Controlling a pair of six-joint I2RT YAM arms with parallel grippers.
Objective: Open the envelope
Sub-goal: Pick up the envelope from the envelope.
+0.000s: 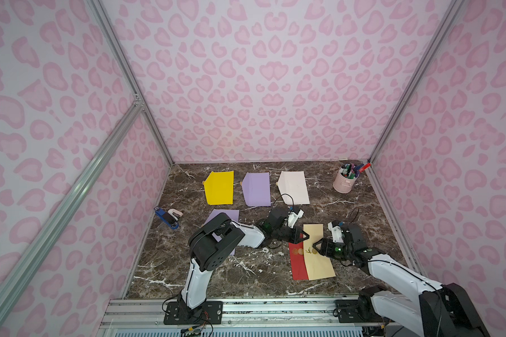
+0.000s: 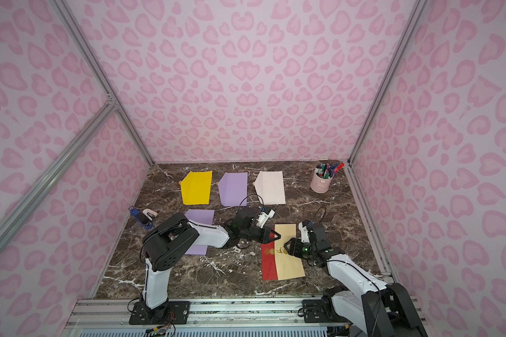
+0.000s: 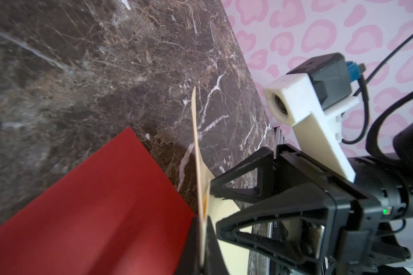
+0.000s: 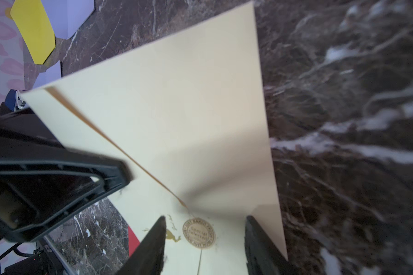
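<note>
Nearest, 5 o'clock on the table: right gripper, fingers apart around the seal sticker on the cream envelope. Left gripper clamped on its left edge, flap still down. Not open yet; flap needs freeing and folding right back.

You have a cream envelope of smooth matt paper, bearing a brown kraft-paper sticker. Note the red envelope: matt paper also. The tabletop has a dark veined marble look, slight sheen. The front rail is bare ribbed metal.
</note>
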